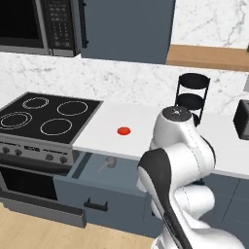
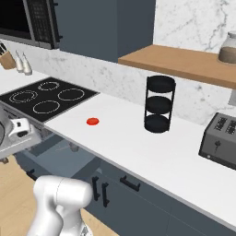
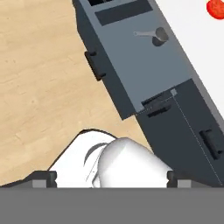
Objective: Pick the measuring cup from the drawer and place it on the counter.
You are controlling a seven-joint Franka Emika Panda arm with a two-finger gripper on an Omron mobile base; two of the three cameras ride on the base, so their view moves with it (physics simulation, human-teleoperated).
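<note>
The small grey metallic measuring cup with a long thin handle (image 1: 110, 162) (image 3: 160, 36) is lying inside the open slate-blue drawer with a dark bar handle (image 1: 92, 187) (image 3: 131, 65), near its back edge, just under the smooth white countertop (image 1: 136, 133) (image 2: 138, 147). A flat red disc (image 1: 124, 131) (image 2: 92, 121) is sitting on that countertop, beside the black stovetop (image 1: 44, 116). The two-finger gripper (image 3: 111, 178) is hovering well apart from the cup, its dark tips spread wide, holding nothing.
</note>
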